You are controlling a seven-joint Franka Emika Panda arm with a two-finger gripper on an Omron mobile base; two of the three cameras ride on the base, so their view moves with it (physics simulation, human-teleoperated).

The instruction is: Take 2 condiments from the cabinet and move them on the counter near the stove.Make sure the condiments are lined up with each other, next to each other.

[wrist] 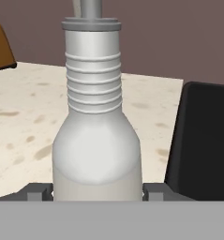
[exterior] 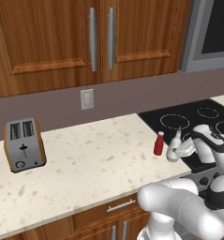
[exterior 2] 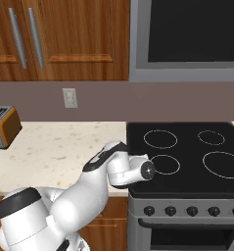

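On the beige speckled counter, a red bottle with a pale cap stands upright just left of the stove. Right beside it, between it and the black cooktop, is the whitish pear-shaped bottle with a thin nozzle. My gripper is shut on this bottle from the front right. In the hand view the whitish bottle sits upright between my gripper fingers, one dark fingertip at each side of its belly. I cannot tell whether its base touches the counter. In the right base view my arm hides both bottles.
An orange and steel toaster stands at the counter's left. Closed brown wood doors with silver bar handles hang above; they are the doors of the upper cabinet. A steel microwave hangs over the stove. A wall outlet sits between.
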